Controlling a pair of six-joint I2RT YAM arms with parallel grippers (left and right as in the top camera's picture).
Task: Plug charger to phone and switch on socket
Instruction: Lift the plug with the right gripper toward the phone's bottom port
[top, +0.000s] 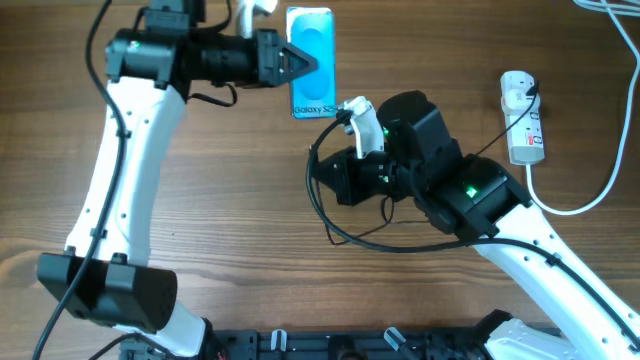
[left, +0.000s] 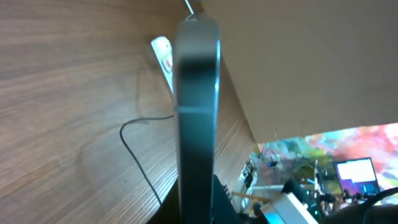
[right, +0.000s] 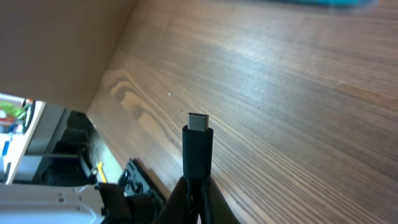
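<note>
The phone (top: 311, 58), with a cyan screen and "Galaxy" lettering at its near end, is at the back middle of the table. My left gripper (top: 290, 63) is shut on its left edge. In the left wrist view the phone (left: 198, 93) is edge-on between the jaws (left: 205, 208). My right gripper (top: 322, 168) is just near-right of the phone and shut on the charger's plug tip (right: 199, 140), which points up from the fingers (right: 199, 190). The thin black cable (top: 345, 238) loops below the right arm. The white socket (top: 525, 120) lies at the right with a black plug (top: 528, 94) in it.
A thicker white cable (top: 612, 150) curves from the socket toward the back right edge. The socket also shows in the left wrist view (left: 163, 53), with the black cable (left: 138, 155) on the wood. A cyan strip of the phone (right: 336, 2) shows at the top of the right wrist view.
</note>
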